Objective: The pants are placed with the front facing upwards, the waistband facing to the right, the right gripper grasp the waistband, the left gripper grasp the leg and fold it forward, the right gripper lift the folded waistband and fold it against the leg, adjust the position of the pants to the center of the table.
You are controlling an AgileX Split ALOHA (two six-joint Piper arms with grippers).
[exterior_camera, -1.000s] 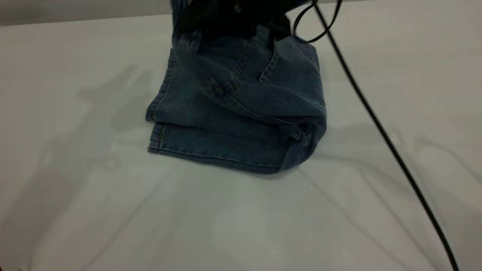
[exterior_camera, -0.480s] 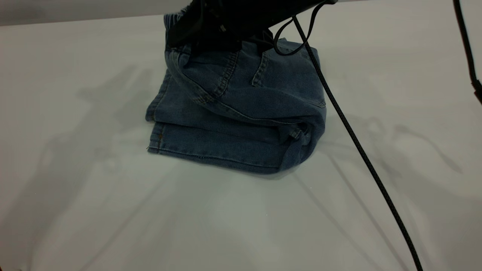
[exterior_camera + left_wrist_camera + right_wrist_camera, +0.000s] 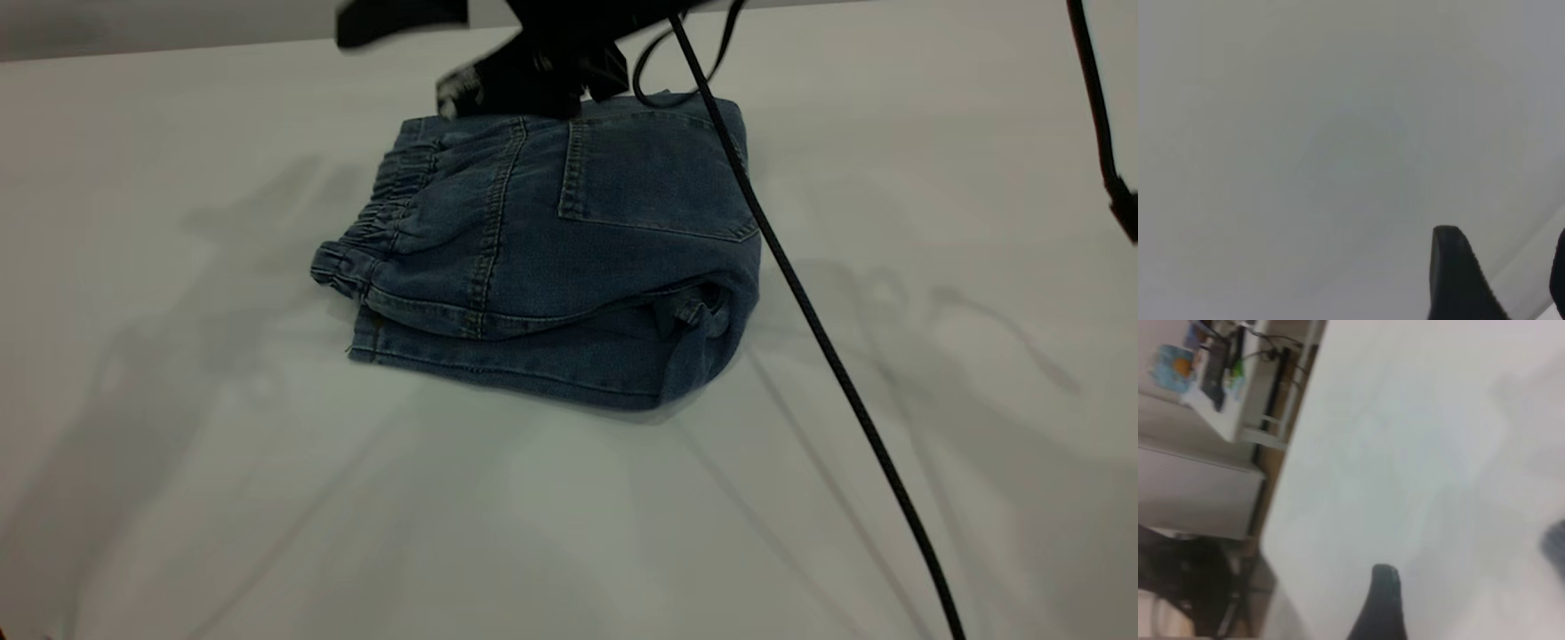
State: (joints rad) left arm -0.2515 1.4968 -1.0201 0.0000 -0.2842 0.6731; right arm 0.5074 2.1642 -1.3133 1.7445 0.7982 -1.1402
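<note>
Exterior view: we see the desk [image 3: 267,498], broad and pale, carrying the pants [image 3: 569,267] toward its far side, roughly midway between left and right. They lie as a compact folded stack, with the waistband [image 3: 373,222] laid over the lower layer on the left side and a back patch pocket [image 3: 653,182] facing up. We judge both folds done; what seems left is nudging the bundle toward the middle of the desk, since it sits nearer the far edge than the near one.

The right gripper [image 3: 524,76] hovers at the stack's far edge, and its wrist view shows one dark finger [image 3: 1381,603] over bare desk with no cloth in it; whether its jaws are spread we cannot tell. A black cable [image 3: 827,356] trails across the desk from it.

The left gripper [image 3: 1501,273] hangs over bare desk, jaws spread and empty.

We find no brand, label or readable writing anywhere.
</note>
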